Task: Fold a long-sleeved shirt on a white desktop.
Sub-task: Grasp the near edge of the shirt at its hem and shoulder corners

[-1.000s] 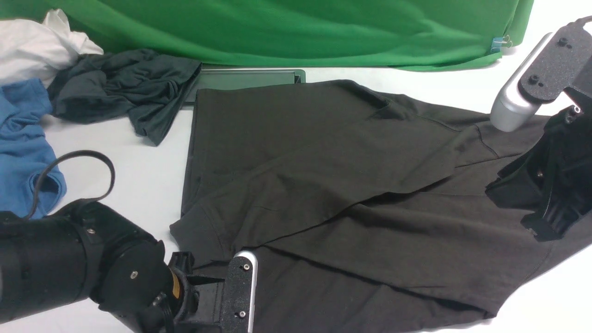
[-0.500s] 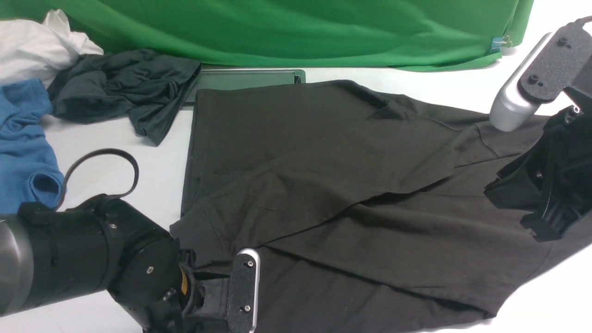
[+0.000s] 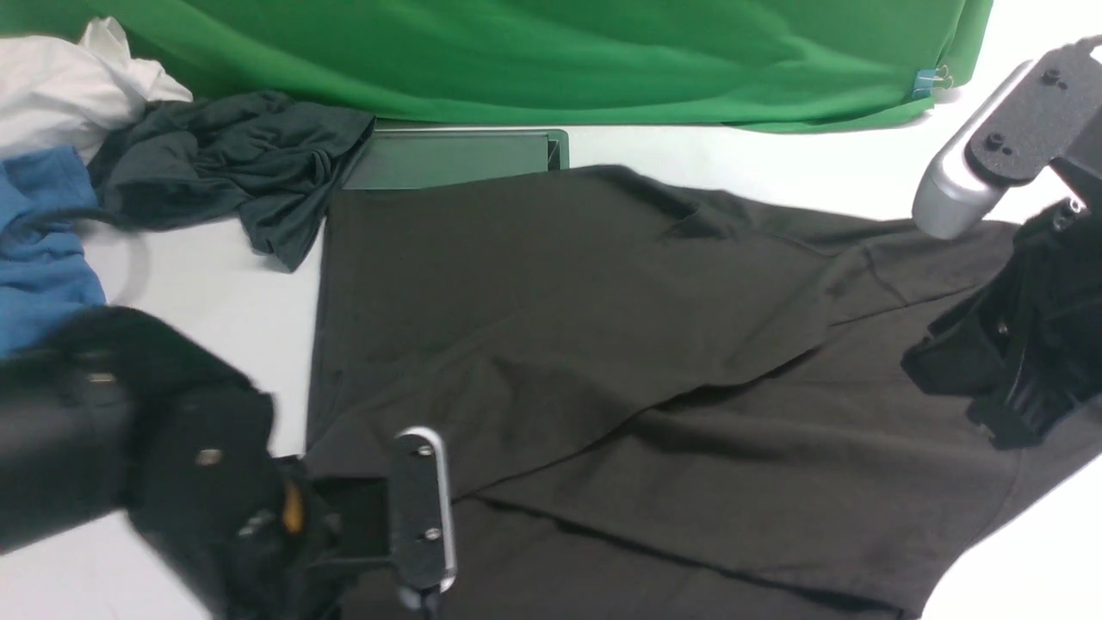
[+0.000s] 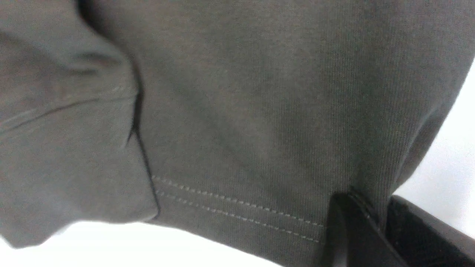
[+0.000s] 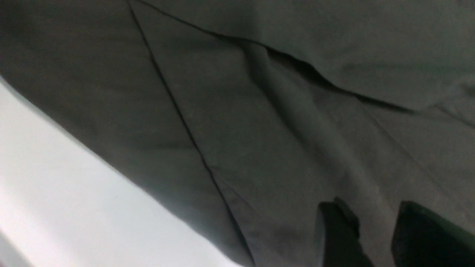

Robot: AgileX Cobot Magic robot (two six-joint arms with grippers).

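Observation:
The long-sleeved shirt [image 3: 603, 344], dark brownish-black, lies spread across the white desktop [image 3: 215, 267], with one layer folded diagonally over its middle. My left gripper [image 3: 344, 525] is at the shirt's near left corner. In the left wrist view this left gripper [image 4: 378, 207] is shut on the shirt's stitched hem [image 4: 237, 207], which is pinched between its fingers. My right gripper [image 3: 999, 387] hovers above the shirt's right side. In the right wrist view the right gripper [image 5: 374, 211] has none of the shirt [image 5: 259, 129] in the narrow gap between its fingers.
A grey-framed hatch [image 3: 448, 159] shows at the shirt's far edge, below the green cloth backdrop [image 3: 516, 52]. At the far left lie a dark grey-teal garment [image 3: 224, 164], a blue shirt [image 3: 43, 250] and a white cloth [image 3: 69, 77].
My left gripper has closed on the hem and lifted, blurred with motion. The shirt slid left and uncovered more of the hatch. The right gripper has barely moved.

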